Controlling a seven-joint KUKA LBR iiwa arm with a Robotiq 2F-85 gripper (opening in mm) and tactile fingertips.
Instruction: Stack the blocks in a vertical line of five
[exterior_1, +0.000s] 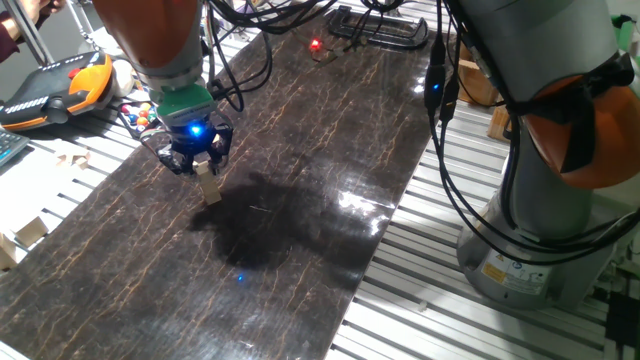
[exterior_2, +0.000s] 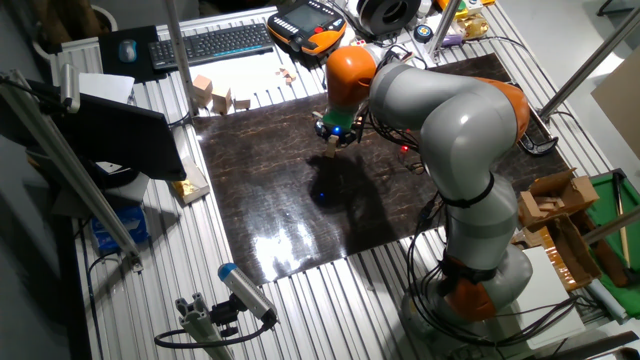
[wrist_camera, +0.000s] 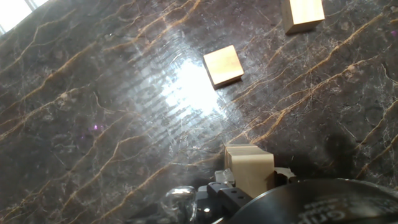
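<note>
Blocks were split between the gripper and the dark marble-patterned tabletop (exterior_1: 300, 150): a short column of tan cubes (exterior_1: 208, 185) stood directly under the gripper (exterior_1: 198, 152) near the table's left side in one fixed view, and the hand view showed two more loose blocks lying flat and well apart, one (wrist_camera: 223, 65) in mid-frame and one (wrist_camera: 303, 14) at the top edge. How many cubes made up the column could not be counted from any view. Judged risk: the column looked narrow and tall relative to the fingers, so any sideways drag on release or a slightly off-centre placement could topple it; glare on the glossy top might also hamper locating the loose cubes. In the hand view the jaws sat close against the top block (wrist_camera: 251, 168), apparently pinching it, with the block filling the gap between them; contact looked firm but the finger pads themselves were mostly hidden. The stack was judged not yet complete, with at least two blocks left to add.
</note>
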